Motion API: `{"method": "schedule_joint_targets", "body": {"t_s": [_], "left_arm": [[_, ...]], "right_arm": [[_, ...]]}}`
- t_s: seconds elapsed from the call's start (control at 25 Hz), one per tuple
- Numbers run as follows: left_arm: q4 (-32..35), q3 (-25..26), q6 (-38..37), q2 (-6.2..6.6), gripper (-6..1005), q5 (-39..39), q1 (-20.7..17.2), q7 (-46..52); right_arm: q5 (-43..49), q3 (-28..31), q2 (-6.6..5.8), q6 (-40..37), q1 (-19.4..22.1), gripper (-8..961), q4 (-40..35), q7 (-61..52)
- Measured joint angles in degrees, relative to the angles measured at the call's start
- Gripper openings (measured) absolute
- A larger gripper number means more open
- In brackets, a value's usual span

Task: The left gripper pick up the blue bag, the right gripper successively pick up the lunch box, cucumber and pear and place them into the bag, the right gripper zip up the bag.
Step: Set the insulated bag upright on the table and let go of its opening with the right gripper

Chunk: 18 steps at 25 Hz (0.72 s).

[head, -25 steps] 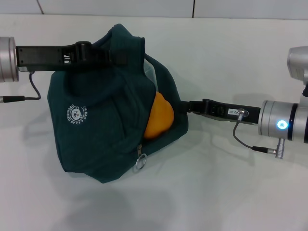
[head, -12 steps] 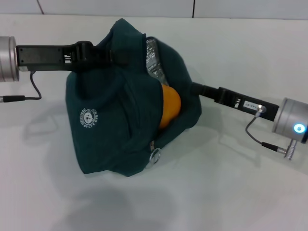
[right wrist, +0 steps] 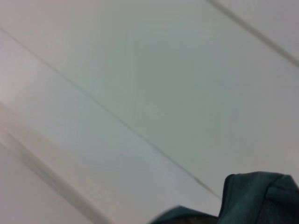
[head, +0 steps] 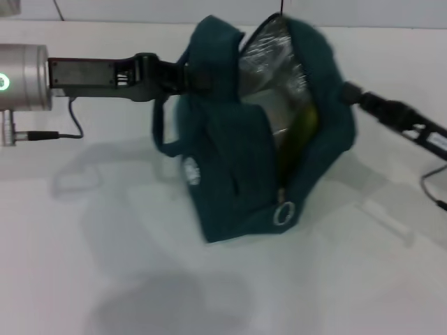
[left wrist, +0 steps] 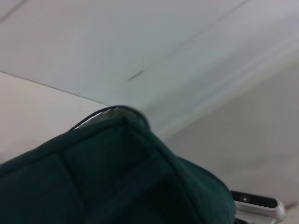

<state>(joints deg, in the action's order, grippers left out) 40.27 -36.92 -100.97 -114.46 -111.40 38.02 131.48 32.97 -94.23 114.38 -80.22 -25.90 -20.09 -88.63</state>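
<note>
Blue bag (head: 237, 174), a large dark teal fabric lunch bag with a crinkled silver foil lining (head: 269, 59), stands upright on the white desk (head: 105, 265) with its mouth gaping open. The left gripper (head: 187, 77), a black two-finger claw on a long black link and silver cylindrical arm, reaches in from the bag's left and its fingers are clamped on the fabric at the bag's upper left edge. One padded loop handle (head: 160, 129) droops down the bag's left side, just above a partly turned white round logo (head: 191, 169). The metal ring zipper pull (head: 283, 213) hangs at the lower end of the open slit on the bag's front. Inside the opening, below the foil, a yellow-green shape shows in blur; what it is cannot be told. The right gripper (head: 347, 91), a black claw on a black link, meets the bag's upper right side, its fingers closed. The left wrist view shows the bag's teal top edge (left wrist: 117, 172) close up.
</note>
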Motion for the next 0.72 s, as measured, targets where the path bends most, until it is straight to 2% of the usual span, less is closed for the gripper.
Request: {"method": "schedule_joint_targets", "body": {"t_s": [0.12, 0.4, 0.56, 0.72], "left_arm": [[-1.0, 0.0, 0.0, -0.49, 40, 0.0, 1.3, -0.3], [-1.8, -0.5, 0.7, -3.33, 40, -0.5, 3.8, -0.8], [-4.5, -2.3, 3.4, -3.58, 40, -0.7, 4.0, -1.3], [-6.6, -3.1, 5.5, -3.81, 40, -0.9, 3.7, -2.8]], "right_arm": [[0.1, 2.6, -1.16, -5.2, 2.1, 15, 0.0, 1.1], [0.3, 6.7, -3.6, -15.8, 4.3, 14, 0.0, 4.2], [1.1, 6.7, -3.68, -16.1, 5.1, 13, 0.5, 4.7], [3.6, 6.7, -3.1, -16.1, 5.0, 13, 1.8, 5.9]]}}
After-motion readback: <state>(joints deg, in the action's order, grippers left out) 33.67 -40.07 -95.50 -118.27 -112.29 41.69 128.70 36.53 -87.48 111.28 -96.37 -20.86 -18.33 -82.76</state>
